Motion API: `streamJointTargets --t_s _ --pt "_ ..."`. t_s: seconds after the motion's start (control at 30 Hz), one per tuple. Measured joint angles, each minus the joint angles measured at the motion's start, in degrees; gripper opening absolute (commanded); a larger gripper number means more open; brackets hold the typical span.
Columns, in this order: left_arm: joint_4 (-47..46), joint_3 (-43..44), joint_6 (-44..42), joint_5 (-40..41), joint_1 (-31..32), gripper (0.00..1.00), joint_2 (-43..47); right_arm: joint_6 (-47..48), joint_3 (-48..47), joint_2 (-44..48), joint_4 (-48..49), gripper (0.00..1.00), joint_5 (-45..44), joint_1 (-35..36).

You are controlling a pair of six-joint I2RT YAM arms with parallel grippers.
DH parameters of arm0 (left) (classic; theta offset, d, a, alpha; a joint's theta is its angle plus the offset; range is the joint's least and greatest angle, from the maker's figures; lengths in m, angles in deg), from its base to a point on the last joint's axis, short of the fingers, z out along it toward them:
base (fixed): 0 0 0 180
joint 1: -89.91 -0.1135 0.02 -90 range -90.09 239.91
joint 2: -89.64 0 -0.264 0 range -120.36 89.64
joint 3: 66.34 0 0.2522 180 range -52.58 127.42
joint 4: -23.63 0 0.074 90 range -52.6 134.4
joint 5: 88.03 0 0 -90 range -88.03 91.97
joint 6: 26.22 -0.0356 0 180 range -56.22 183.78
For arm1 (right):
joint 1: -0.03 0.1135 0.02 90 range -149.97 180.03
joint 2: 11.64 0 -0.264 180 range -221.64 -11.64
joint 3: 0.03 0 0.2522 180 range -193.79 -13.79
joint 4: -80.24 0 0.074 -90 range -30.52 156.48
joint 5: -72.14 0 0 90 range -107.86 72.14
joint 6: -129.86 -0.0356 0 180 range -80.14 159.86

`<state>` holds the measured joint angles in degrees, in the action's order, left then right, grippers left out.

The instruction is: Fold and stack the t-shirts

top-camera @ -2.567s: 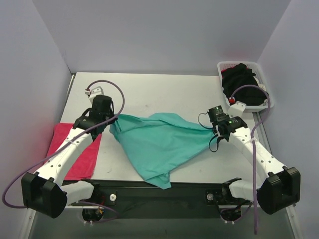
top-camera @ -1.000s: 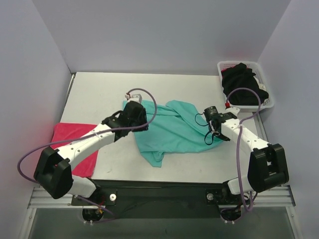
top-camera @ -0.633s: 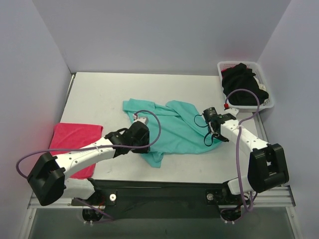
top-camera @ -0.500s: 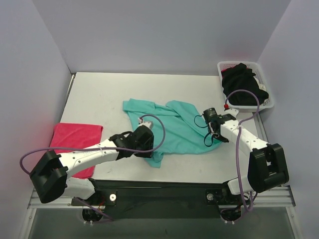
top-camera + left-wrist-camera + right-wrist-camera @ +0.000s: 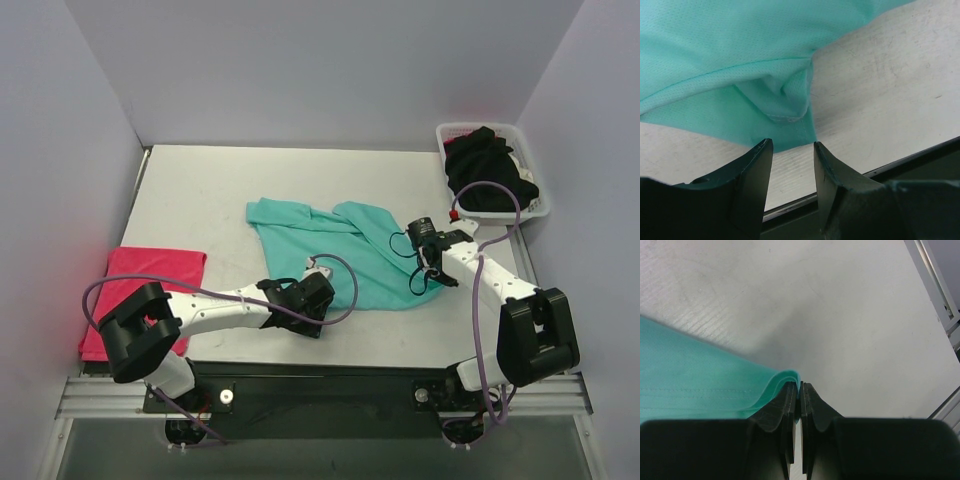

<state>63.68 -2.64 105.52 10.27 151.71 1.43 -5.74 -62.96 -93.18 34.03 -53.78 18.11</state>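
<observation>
A teal-green t-shirt (image 5: 345, 248) lies crumpled on the middle of the table. My right gripper (image 5: 417, 243) is at its right edge; in the right wrist view the gripper (image 5: 800, 386) is shut on a fold of the teal shirt (image 5: 690, 375). My left gripper (image 5: 320, 289) is low at the shirt's near corner. Its jaws (image 5: 792, 145) stand open over bare table, with the teal shirt's (image 5: 735, 55) hemmed corner just ahead of the tips. A pinkish-red t-shirt (image 5: 140, 280) lies folded at the left. Black t-shirts (image 5: 485, 165) fill the basket.
The white slotted basket (image 5: 446, 132) stands at the back right corner. The table's dark front edge (image 5: 330, 372) runs just on the near side of my left gripper. Grey walls close off the left, back and right sides.
My left gripper has let go of the teal shirt's back-left part and swung toward the near edge and rightward to the shirt's front corner. The right gripper has kept its hold in place.
</observation>
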Motion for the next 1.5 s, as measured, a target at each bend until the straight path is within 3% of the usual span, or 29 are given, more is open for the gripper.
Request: streamJointTargets --t_s 0.73,0.97,1.13,1.23,1.3,1.5 --pt "-1.7 2.8 -0.7 -1.5 0.7 0.49 -4.8 -0.8 1.2 0.0 0.5 0.00 0.1 0.0" --pt "1.4 4.1 -0.3 0.7 0.7 0.31 -5.9 -0.9 1.7 0.2 0.6 0.00 0.4 0.0" --pt "2.7 4.7 0.0 1.6 0.7 0.28 -6.3 -1.0 1.8 1.0 0.6 0.00 0.4 0.0" --pt "3.0 4.7 0.2 1.9 0.7 0.17 -6.3 -1.0 1.8 1.6 0.6 0.00 0.6 0.0" --pt "3.4 4.7 0.5 2.1 0.7 0.00 -6.3 -1.1 1.8 2.1 0.6 0.00 0.9 0.0" --pt "7.0 4.8 0.5 3.6 0.7 0.00 -4.4 -0.9 1.9 3.8 0.5 0.00 1.7 0.0"
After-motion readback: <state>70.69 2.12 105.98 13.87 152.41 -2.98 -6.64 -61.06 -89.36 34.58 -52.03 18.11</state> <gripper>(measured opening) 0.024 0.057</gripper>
